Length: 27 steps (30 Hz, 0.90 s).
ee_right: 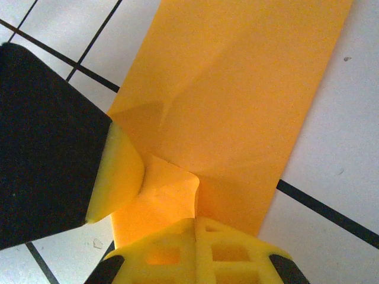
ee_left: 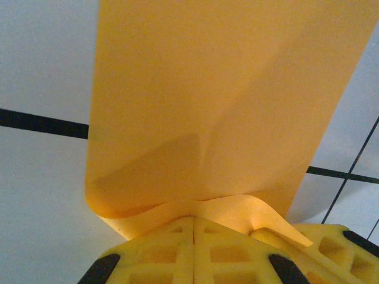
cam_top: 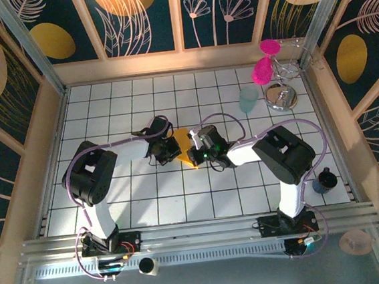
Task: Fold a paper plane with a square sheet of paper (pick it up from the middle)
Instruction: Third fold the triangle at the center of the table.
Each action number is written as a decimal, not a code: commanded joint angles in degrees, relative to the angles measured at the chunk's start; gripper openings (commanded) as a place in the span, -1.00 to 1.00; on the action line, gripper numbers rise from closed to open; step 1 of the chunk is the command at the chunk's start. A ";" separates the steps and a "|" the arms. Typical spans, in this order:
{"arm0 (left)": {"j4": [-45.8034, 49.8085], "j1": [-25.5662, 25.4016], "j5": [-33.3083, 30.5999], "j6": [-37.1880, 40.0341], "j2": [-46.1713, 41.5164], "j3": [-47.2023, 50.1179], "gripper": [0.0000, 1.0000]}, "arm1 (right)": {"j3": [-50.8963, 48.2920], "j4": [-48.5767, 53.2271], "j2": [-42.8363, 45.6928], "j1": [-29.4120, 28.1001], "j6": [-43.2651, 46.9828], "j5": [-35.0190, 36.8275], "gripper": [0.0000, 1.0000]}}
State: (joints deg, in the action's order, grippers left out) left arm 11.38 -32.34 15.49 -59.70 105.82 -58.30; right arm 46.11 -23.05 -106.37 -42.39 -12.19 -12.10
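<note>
Paper (cam_top: 184,142) lies near the middle of the tabletop (cam_top: 129,208), well away from all four edges, between the two claws. From above, only a small orange patch shows between the arm heads.

Left claw (cam_top: 174,149): comes in from the left edge side, its tip on the paper's left margin. In the left wrist view the claw (ee_left: 194,223) has its yellow fingers (ee_left: 160,248) pressed together with no gap at the seam. The paper (ee_left: 219,100) runs away from them as a long strip with a faint diagonal crease. Its near edge curls up against the fingertips. Contact is clear, but whether any paper is nipped between the pads cannot be told.

Right claw (cam_top: 196,145): comes in from the right, tip on the opposite margin. In the right wrist view the claw (ee_right: 195,228) is likewise fully closed, fingers (ee_right: 231,251) together. The paper (ee_right: 237,100) lies flat on the tiles ahead, with a small flap curled up just before the tips. Again, touching but grip not confirmed. The left claw's yellow pad (ee_right: 121,171) rests on the strip's left edge, just beside that flap.

The teal cup (cam_top: 248,99) stands well apart, toward the far right corner. The dark cup (cam_top: 324,181) sits by the right edge, nearer the front.
</note>
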 commanded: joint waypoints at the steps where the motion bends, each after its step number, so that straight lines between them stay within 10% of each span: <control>1: 2.69 -0.44 -2.98 -1.11 2.02 2.22 -0.85 | 2.24 3.85 0.58 0.59 -1.45 0.04 -0.87; 12: 1.15 -0.33 -3.49 -1.56 3.11 4.42 -0.87 | 3.45 9.97 9.47 5.23 -10.69 -0.40 -0.18; 27: -0.92 -0.29 -3.01 -1.12 3.34 5.12 -0.89 | 7.97 20.80 5.81 2.79 -13.87 -18.28 -0.77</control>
State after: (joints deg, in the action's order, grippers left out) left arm 6.50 -32.32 15.55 -60.34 105.49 -55.90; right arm 51.88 -4.40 -98.28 -38.20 -25.47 -25.65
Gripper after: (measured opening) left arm 0.060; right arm 0.123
